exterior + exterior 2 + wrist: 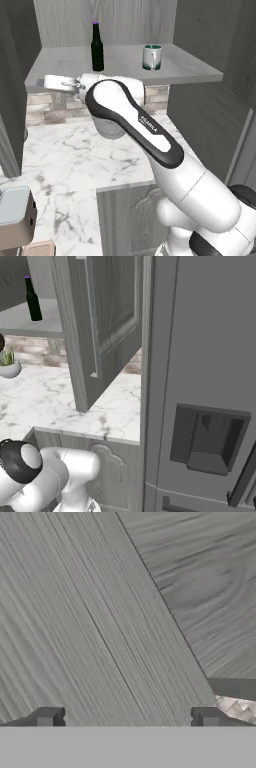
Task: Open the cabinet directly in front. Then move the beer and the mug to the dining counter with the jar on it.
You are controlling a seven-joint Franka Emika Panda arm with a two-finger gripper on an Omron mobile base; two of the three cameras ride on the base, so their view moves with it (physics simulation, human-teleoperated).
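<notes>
While the tall grey wood-grain wall cabinet (125,60) already stands open, you have nothing yet moved: the slim dark glass beer bottle with its purple cap (97,48) and the small silvery-grey mug with the teal-green inside (151,56) both sit upright on the cabinet's shelf, the mug well to the right of the bottle, neither touched. I judge the first step done and both transfers outstanding. Your two-finger gripper (127,718) has its dark fingertips (47,717) set wide apart, released and empty, facing grey wood-grain panelling close up. From the left base camera the hand is in plain view left of the arm's own link, just below the shelf's front edge. From the right, the open cabinet door (102,321) screens the mug.
</notes>
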